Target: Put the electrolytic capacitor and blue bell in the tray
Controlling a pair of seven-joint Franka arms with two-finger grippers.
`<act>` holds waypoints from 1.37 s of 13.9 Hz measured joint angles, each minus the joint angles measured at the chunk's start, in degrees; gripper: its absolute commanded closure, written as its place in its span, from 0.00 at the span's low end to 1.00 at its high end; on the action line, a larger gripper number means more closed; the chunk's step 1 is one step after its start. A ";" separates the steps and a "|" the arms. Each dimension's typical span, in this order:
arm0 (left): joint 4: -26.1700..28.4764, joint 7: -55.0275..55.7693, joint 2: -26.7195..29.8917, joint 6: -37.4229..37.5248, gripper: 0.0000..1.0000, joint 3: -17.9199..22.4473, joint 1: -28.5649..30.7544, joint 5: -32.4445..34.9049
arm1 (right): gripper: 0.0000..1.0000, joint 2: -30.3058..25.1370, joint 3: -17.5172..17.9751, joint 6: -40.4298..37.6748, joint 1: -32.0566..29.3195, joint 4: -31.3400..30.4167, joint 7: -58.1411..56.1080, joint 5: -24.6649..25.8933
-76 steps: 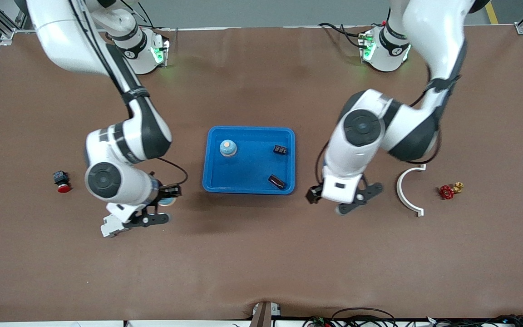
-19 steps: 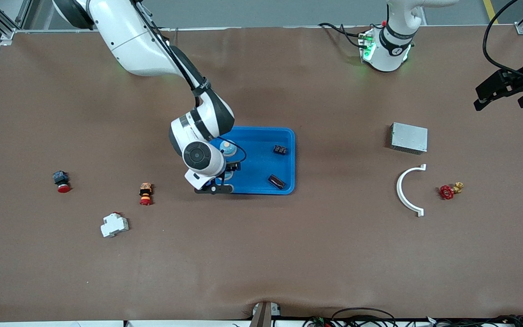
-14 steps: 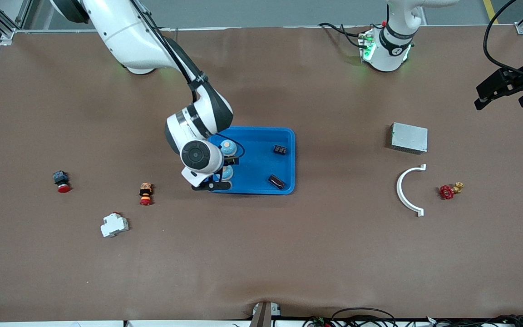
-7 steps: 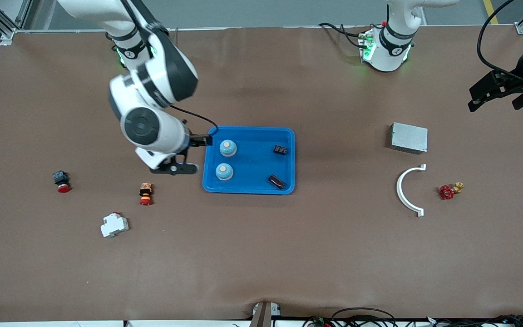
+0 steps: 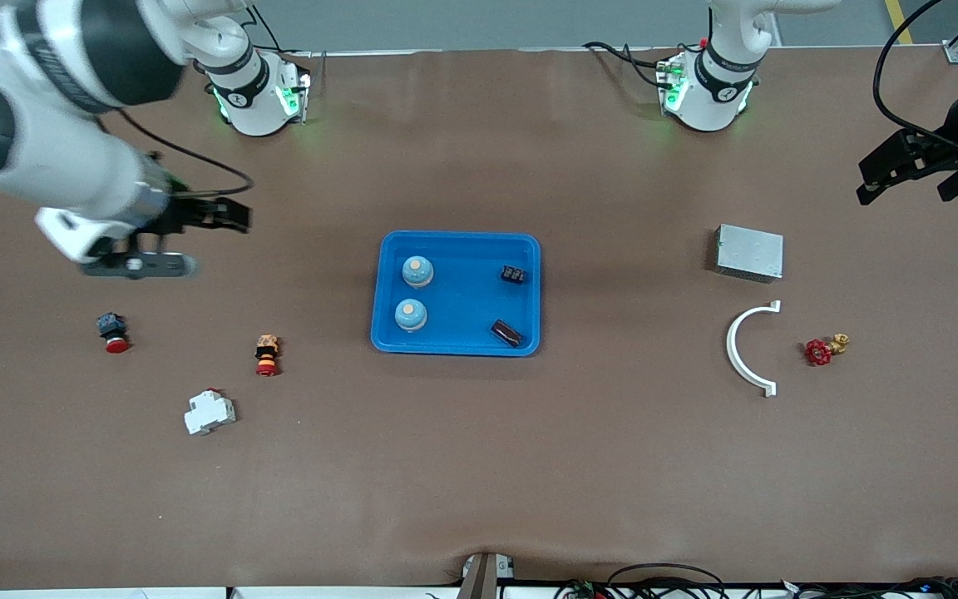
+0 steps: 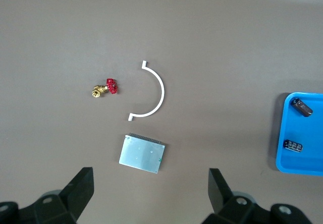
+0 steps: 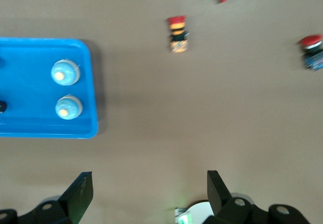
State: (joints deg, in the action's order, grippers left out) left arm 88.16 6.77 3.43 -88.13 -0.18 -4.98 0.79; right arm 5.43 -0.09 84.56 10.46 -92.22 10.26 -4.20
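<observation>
The tray [image 5: 456, 293] sits mid-bench and holds four items: two blue bells [image 5: 417, 271] [image 5: 411, 314] side by side at the end toward the right arm, one nearer the front camera than the other, and two dark parts at the end toward the left arm, a small black component [image 5: 514, 274] and a dark capacitor [image 5: 506, 333] nearer the front camera.

The right hand [image 5: 188, 237] is raised over bare bench toward the right arm's end, fingers spread wide, holding nothing. The left hand [image 5: 911, 170] hangs high over the bench at the left arm's end, also wide and empty.

Only the front view shows the whole layout. The right wrist view shows both bells [image 7: 65, 73] [image 7: 68, 107] but cuts off most of the dark parts; the left wrist view shows the capacitor [image 6: 303, 106] and black component [image 6: 292, 145] but neither bell.

Loose on the bench toward the right arm's end, count three:
- two red push-buttons [image 5: 112, 331] [image 5: 266, 354]
- one white breaker [image 5: 209, 412]

Toward the left arm's end, count three:
- one grey metal box [image 5: 748, 253]
- one white curved bracket [image 5: 748, 348]
- one red-handled brass valve [image 5: 824, 349]

Any writing on these items is too small to read.
</observation>
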 measured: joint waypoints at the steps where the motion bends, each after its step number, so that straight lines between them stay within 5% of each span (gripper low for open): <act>1: 0.00 0.00 0.03 0.00 0.00 0.00 0.00 0.00 | 0.00 -0.27 -0.06 0.21 -3.48 -0.01 -4.37 0.00; 5: -0.02 0.00 0.20 0.00 0.00 0.00 0.01 0.00 | 0.00 -0.16 -0.16 3.46 -11.13 -0.22 -10.23 1.43; 19: 0.27 0.04 0.37 0.00 0.00 -0.53 -0.01 0.00 | 0.00 -0.50 0.24 7.20 -14.18 4.97 -10.22 2.57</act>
State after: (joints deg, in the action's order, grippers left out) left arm 88.43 6.81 3.81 -88.13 -0.71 -4.99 0.79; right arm 4.92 0.15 91.75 -3.72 -87.25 0.04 -1.63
